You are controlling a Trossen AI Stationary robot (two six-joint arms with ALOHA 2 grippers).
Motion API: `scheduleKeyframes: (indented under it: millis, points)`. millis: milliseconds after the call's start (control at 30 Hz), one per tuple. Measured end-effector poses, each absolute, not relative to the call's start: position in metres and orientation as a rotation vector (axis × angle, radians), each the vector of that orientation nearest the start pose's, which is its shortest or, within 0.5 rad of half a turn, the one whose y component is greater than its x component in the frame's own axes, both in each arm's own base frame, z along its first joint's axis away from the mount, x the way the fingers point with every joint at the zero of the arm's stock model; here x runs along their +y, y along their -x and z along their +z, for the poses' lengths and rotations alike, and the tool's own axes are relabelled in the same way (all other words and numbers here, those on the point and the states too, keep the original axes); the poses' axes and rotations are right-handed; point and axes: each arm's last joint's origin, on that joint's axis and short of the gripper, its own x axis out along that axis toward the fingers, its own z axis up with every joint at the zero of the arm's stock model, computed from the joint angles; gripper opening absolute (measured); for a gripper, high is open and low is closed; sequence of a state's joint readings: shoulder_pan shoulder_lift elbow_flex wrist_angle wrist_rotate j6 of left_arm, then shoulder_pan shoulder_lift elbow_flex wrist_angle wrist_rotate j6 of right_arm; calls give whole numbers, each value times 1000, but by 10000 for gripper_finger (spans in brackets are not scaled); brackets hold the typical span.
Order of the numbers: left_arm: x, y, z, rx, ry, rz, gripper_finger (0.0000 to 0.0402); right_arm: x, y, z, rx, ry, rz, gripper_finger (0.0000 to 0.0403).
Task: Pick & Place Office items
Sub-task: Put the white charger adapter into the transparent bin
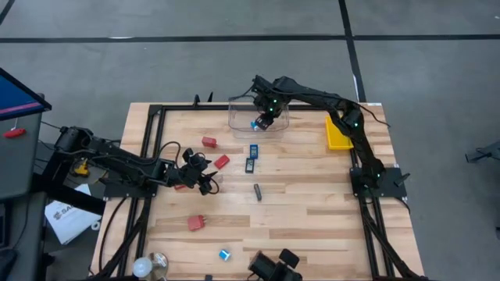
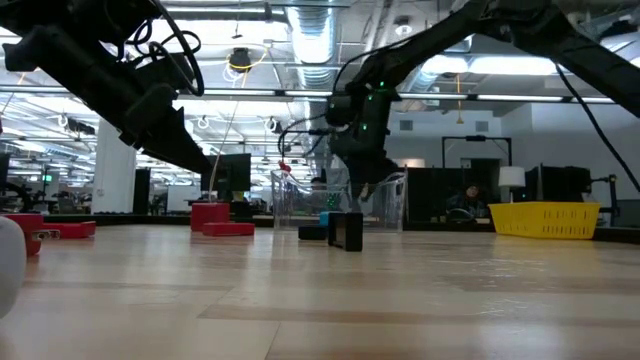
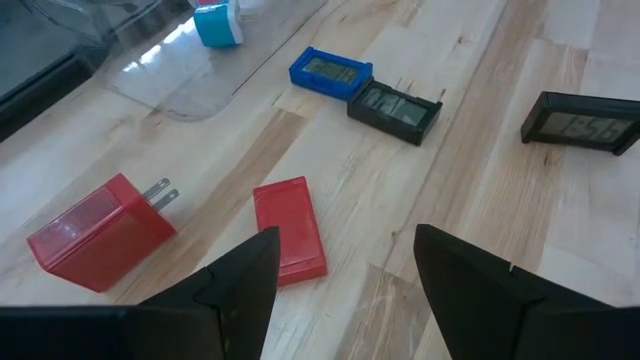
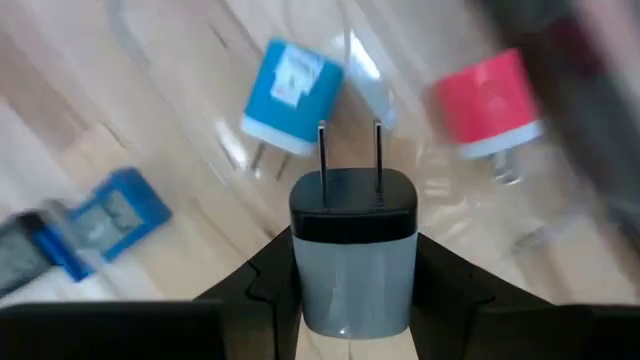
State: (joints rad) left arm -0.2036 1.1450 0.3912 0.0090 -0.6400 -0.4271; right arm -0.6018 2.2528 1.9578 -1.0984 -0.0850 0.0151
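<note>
At the near edge a small blue plug (image 1: pixel 224 254) lay alone, with a red block (image 1: pixel 195 222) a little farther in. Mid-table, the left gripper (image 3: pixel 345 275) hovered low with its fingers apart and nothing between them, just short of a flat red block (image 3: pixel 289 228); a red charger (image 3: pixel 98 230) sat beside that. Beyond lay the dark stick (image 1: pixel 257 192) and the blue (image 3: pixel 331 71) and black (image 3: pixel 395 107) rectangles, touching end to end. At the far side the right gripper (image 4: pixel 352 262) was clamped on a grey-and-black charger (image 4: pixel 353 245) over the clear tub (image 1: pixel 238 119), where a blue charger (image 4: pixel 292 96) and a red one (image 4: pixel 487 103) rested. The yellow tray (image 1: pixel 338 133) sat well apart to the right.
</note>
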Motion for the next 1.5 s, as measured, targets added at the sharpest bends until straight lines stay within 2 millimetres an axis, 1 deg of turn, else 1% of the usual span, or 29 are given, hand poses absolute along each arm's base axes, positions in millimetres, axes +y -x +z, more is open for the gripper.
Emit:
scheduleKeyframes:
  millis: [67, 200, 500, 833, 967, 1100, 1333, 1500]
  points:
    - [-23, -197, 158, 579, 98, 547, 226, -257, -378, 193, 1333, -493, -436, 127]
    - [-23, -197, 159, 574, 100, 545, 227, -258, -377, 196, 1319, -492, -419, 127]
    - [-23, -198, 159, 572, 101, 543, 227, -257, -373, 194, 1351, -533, -397, 127]
    - [-23, -198, 159, 567, 105, 540, 227, -255, -372, 194, 1372, -537, -385, 127]
    - [-23, -198, 159, 567, 105, 540, 227, -256, -372, 194, 1367, -536, -387, 134]
    - [-23, -198, 159, 567, 104, 540, 227, -256, -374, 195, 1348, -526, -388, 141]
    - [-23, -198, 159, 567, 104, 540, 227, -253, -377, 195, 1340, -508, -377, 134]
    - [-23, -198, 159, 567, 104, 541, 227, -250, -381, 195, 1330, -498, -373, 151]
